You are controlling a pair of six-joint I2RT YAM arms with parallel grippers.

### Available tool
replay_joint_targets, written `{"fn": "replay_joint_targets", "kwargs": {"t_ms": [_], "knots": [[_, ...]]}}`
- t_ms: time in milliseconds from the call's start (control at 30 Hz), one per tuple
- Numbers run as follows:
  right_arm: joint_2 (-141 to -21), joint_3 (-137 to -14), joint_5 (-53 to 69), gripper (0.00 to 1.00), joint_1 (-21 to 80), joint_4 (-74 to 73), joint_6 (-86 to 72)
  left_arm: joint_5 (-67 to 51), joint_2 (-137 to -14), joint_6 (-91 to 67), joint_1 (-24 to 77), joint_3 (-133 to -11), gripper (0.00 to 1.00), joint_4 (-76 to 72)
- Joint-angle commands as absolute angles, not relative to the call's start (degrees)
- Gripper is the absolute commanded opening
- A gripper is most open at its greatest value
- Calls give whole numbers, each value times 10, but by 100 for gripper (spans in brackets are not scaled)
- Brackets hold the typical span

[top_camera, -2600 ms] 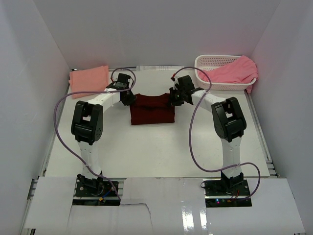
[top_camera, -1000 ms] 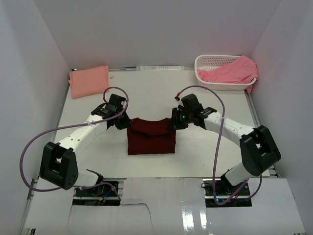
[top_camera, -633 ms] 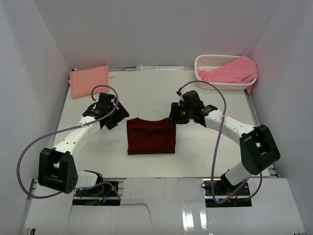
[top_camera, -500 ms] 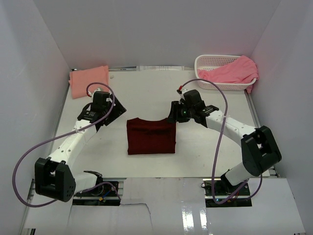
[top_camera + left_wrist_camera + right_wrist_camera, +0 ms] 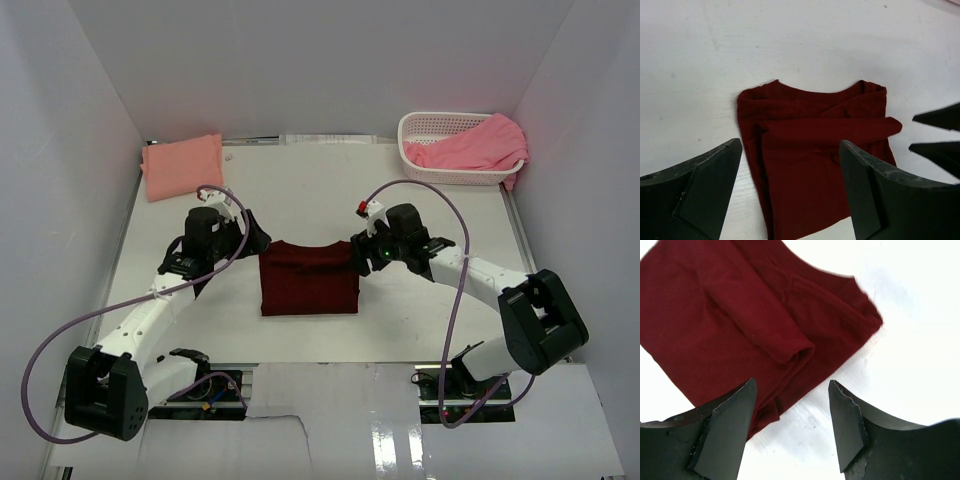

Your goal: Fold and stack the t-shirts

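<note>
At the middle of the white worktop (image 5: 320, 190), watching the dark maroon t-shirt (image 5: 309, 279) lying flat, folded into a rough rectangle, neckline turning toward the far wall. Seeing, through the left wrist camera, a thick folded band of the same cloth running across the shirt just below the neckline. Holding the left pincer (image 5: 789, 147) by the shirt's far left corner, jaws standing wide apart, clamping nothing, maroon cloth showing in the gap between them. Holding the right pincer (image 5: 792, 385) by the far right corner, jaws likewise standing apart, gripping nothing, hanging over the shirt's edge with bare worktop showing beside it. Catching that pincer's dark fingertips (image 5: 947, 115) poking in at the right edge of the left wrist view, just beyond the shirt. Noting the salmon-peach t-shirt (image 5: 182, 164) lying folded well apart at the far left corner. Noting the brighter pink t-shirt (image 5: 475, 145) heaping in the white lattice basket (image 5: 425, 125) at the far right, one end spilling over the rim.
</note>
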State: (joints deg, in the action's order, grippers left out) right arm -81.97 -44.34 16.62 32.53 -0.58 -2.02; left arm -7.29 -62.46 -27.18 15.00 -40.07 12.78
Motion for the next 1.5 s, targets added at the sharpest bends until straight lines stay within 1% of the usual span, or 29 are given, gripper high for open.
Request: {"fn": "replay_joint_targets", "kwargs": {"t_ms": [0, 33, 100, 133, 200, 333, 400, 433, 467, 500, 767, 867, 900, 967, 1067, 1267, 1300, 1367, 1400, 1467], "knots": [[-809, -448, 241, 65, 314, 74, 48, -174, -598, -168, 151, -394, 89, 25], [-813, -453, 251, 65, 311, 72, 56, -170, -604, -147, 151, -398, 92, 32], [-833, -465, 296, 65, 299, 62, 90, -165, -615, -117, 150, -414, 92, 58], [-841, -469, 344, 62, 294, 63, 98, -158, -622, -106, 149, -422, 92, 63], [-868, -488, 385, 61, 286, 61, 117, -247, -650, -54, 140, -438, 93, 57], [-903, -505, 466, 64, 271, 53, 170, -380, -714, 21, 119, -468, 91, 49], [-929, -520, 467, 62, 270, 14, 191, -409, -746, 54, 118, -488, 82, 54], [-935, -530, 465, 60, 269, 10, 200, -428, -753, 63, 113, -490, 79, 53], [-941, -529, 463, 60, 269, 9, 203, -441, -760, 65, 110, -486, 76, 34], [-940, -527, 462, 58, 270, 11, 206, -439, -762, 61, 110, -481, 75, 23], [-947, -517, 444, 57, 269, 36, 208, -394, -752, 95, 109, -453, 75, 5], [-949, -517, 437, 53, 269, 50, 207, -373, -743, 99, 108, -438, 75, -16], [-949, -519, 431, 49, 269, 54, 207, -367, -741, 99, 108, -433, 75, -21], [-952, -519, 425, 48, 269, 68, 206, -353, -739, 101, 108, -426, 75, -28], [-962, -524, 417, 44, 269, 79, 208, -344, -742, 104, 108, -425, 72, -31], [-993, -541, 404, 37, 269, 83, 219, -323, -740, 109, 108, -419, 70, -47], [-997, -543, 403, 30, 269, 83, 216, -320, -740, 112, 108, -419, 70, -46], [-1005, -551, 406, 22, 269, 83, 206, -319, -738, 114, 108, -417, 69, -47], [-1006, -554, 408, 15, 269, 83, 203, -318, -737, 115, 108, -413, 69, -48], [-1012, -564, 411, 10, 269, 83, 192, -320, -736, 117, 108, -410, 68, -50]]}}
